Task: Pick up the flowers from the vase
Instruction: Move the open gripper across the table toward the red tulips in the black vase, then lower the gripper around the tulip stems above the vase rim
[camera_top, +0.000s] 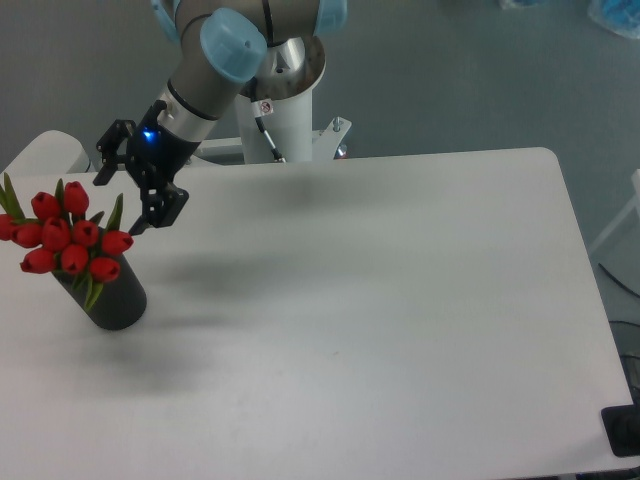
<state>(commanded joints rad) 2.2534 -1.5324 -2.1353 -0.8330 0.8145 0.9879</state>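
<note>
Jaws apart, angled down-left; arm (205, 75) leans over flowers (65, 238) in vase (115, 298).

The flowers (68, 240) stand in the vase (115, 298) near the left edge of the white worktop (400, 300). The end effector (117, 203), fingers spread apart, hangs above the worktop just right of the red buds, touching nothing.
</note>
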